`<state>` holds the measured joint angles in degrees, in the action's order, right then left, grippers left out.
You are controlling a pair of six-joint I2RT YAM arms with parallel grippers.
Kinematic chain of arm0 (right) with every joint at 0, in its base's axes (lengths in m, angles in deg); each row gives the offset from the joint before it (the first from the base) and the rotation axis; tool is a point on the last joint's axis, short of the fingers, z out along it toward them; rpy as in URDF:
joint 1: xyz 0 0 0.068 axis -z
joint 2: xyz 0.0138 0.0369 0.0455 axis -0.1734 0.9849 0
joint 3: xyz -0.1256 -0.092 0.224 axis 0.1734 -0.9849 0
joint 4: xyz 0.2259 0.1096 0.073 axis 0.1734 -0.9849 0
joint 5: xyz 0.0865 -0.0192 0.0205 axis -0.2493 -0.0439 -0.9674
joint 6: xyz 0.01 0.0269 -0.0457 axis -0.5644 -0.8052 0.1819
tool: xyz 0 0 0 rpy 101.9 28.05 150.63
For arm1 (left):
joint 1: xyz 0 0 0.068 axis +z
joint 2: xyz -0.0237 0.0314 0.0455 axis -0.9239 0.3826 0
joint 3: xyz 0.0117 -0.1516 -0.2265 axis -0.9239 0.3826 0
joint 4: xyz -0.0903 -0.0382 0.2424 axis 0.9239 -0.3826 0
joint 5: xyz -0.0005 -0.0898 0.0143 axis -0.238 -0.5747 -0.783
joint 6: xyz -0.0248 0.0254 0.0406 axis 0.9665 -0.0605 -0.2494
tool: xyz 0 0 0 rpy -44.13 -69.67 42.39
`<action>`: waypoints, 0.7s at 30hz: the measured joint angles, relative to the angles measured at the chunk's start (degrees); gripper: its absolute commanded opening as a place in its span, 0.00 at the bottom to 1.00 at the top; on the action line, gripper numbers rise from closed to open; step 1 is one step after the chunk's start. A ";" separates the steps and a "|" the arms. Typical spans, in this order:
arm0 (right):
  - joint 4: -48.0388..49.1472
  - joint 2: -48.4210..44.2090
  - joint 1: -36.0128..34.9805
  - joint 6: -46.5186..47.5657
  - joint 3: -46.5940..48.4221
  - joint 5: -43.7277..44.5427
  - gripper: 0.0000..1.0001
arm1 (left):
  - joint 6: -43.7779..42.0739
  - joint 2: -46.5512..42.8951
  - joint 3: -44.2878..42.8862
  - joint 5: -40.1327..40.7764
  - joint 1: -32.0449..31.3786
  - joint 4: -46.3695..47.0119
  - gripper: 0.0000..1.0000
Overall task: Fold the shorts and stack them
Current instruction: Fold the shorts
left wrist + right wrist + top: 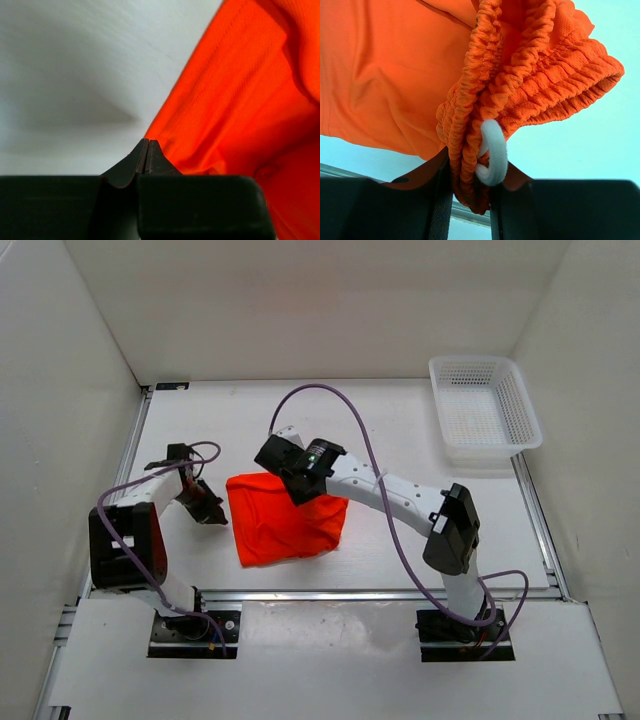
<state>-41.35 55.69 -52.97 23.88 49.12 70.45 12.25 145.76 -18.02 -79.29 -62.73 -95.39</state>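
Note:
The orange-red shorts lie partly folded on the table's middle left. My right gripper is shut on the gathered elastic waistband and the white drawstring loop, holding that edge lifted above the rest of the cloth. My left gripper is shut and empty, just left of the shorts' left edge; in the left wrist view its closed tips sit beside the orange fabric, not on it.
A white plastic mesh basket stands at the back right corner. White walls enclose the table on three sides. The right arm reaches across the middle of the table.

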 measured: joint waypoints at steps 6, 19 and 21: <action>-0.61 -1.88 0.50 -0.02 -0.66 0.28 0.00 | 1.01 7.32 -0.20 0.74 -1.44 3.48 0.10; -1.70 -1.70 -1.44 4.07 4.37 -0.22 0.00 | 1.20 11.41 -3.98 -0.20 -3.78 4.26 0.10; -1.75 -0.17 -2.62 5.18 8.50 -0.72 0.00 | 1.20 11.41 -3.98 -0.20 -3.78 4.24 0.10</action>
<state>-43.10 55.52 -55.60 29.06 57.62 69.73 13.45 157.17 -22.00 -79.49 -66.51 -91.15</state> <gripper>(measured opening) 0.321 0.109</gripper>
